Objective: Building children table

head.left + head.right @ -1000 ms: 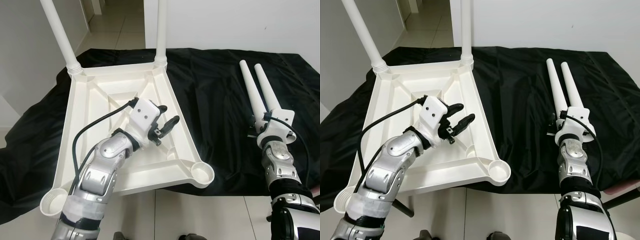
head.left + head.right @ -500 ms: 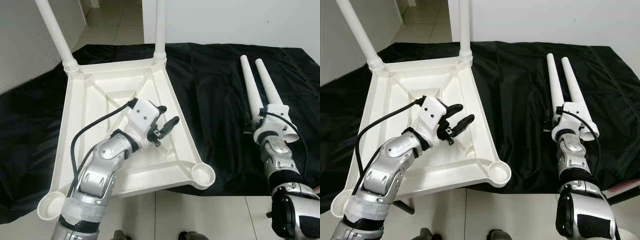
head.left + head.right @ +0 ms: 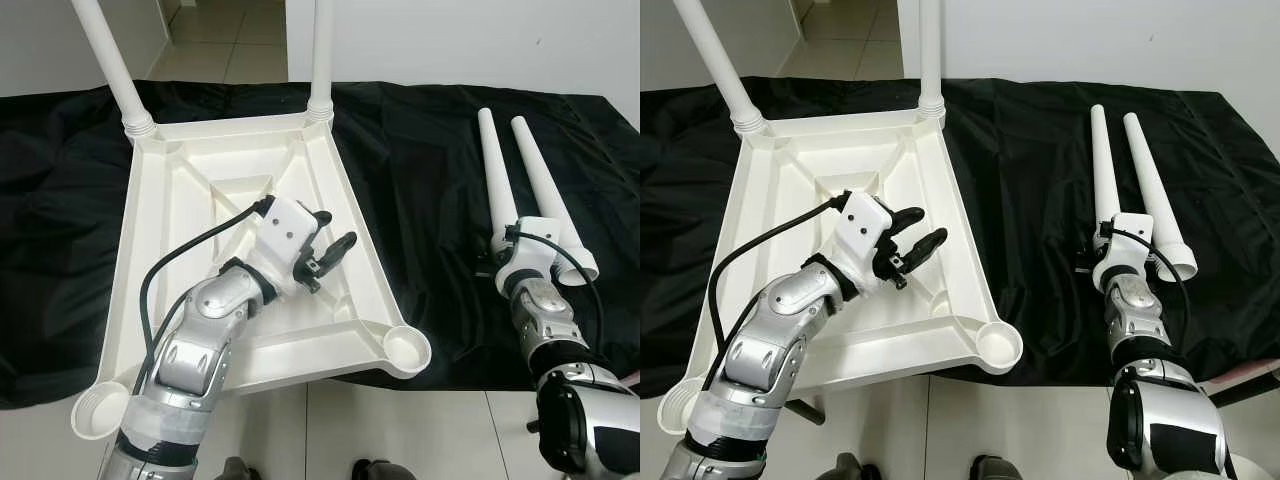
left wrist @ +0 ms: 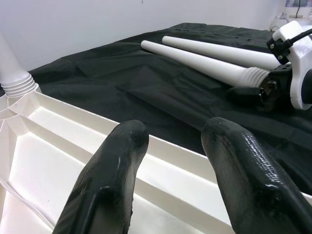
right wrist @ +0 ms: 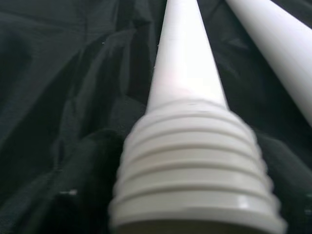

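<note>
The white children's table top [image 3: 140, 260] lies upside down on black cloth, with two white legs [image 3: 105, 55] [image 3: 321, 50] standing in its far corner sockets. Both near sockets [image 3: 405, 347] [image 3: 97, 413] are hollow. My left gripper [image 3: 335, 232] hovers open over the underside, near the right rim, holding nothing [image 4: 180, 134]. Two loose legs [image 3: 493, 170] [image 3: 538, 175] lie side by side on the cloth at the right. My right gripper [image 3: 512, 255] sits at the threaded end [image 5: 195, 165] of the left loose leg; its grip is hidden.
The black cloth [image 3: 420, 180] covers the work table under everything, with pale floor tiles [image 3: 400, 430] beyond its near edge. A white wall [image 3: 450, 40] runs behind. A black cable [image 3: 190, 255] loops from my left wrist over the table top.
The view has shifted slightly. My right gripper has slid left off the right loose leg's end and now sits over the left leg's threaded end. The left gripper stays open in place.
</note>
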{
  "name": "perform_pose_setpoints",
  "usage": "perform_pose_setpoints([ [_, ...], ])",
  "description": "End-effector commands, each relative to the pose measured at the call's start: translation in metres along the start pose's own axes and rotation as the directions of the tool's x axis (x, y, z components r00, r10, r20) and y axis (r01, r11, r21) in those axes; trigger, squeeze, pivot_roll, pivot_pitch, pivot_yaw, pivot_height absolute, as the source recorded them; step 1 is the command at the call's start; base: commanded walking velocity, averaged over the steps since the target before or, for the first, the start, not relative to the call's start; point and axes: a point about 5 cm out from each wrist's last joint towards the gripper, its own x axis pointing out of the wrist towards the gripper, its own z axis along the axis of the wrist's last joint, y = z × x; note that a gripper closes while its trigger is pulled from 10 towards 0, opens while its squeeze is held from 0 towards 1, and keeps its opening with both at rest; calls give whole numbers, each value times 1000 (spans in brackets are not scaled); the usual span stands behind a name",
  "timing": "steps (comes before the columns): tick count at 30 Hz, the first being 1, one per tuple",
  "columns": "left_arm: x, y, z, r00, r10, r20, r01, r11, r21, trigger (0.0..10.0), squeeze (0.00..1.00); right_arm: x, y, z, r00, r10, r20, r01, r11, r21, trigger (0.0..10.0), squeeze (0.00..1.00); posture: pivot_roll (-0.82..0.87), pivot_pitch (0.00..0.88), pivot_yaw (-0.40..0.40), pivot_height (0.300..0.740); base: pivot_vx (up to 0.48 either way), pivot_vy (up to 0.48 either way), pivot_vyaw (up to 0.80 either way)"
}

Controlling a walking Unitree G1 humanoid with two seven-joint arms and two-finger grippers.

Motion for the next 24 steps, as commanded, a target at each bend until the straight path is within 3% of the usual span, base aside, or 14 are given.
perform_pose_setpoints([
  [1, -2, 5, 2, 996, 85, 2, -85, 996, 8, 10000, 0, -1, 3, -7, 999, 14, -28, -14, 1000, 28, 0, 0, -45, 133, 15, 740, 0, 0, 0],
  [6, -1, 6, 4, 996, 85, 4, -85, 996, 4, 10000, 0, -1, 0, -8, 999, 22, -35, -19, 997, 74, 0, 0, -42, 146, 1, 740, 0, 0, 0],
  [14, 0, 7, 4, 997, 72, 0, -72, 997, 3, 10000, 0, -3, 2, -10, 998, 53, -36, -52, 998, 23, 0, 0, -31, 160, -20, 740, 0, 0, 0],
  [15, -2, 9, 4, 997, 81, -1, -81, 997, 5, 10000, 0, -3, 4, -9, 998, 64, -22, -64, 998, 6, 10000, 0, -28, 153, -28, 740, 0, 0, 0],
  [20, -2, 17, 4, 991, 130, -10, -130, 991, -13, 10000, 0, -2, 13, -5, 992, 125, 28, -126, 992, 28, 10000, 0, -28, 134, -34, 740, 0, 0, 0],
  [24, 0, 21, 8, 988, 151, 5, -151, 988, -19, 10000, 0, -1, 17, 0, 991, 123, 61, -121, 992, -27, 10000, 0, -33, 124, -34, 740, 0, 0, 0],
])
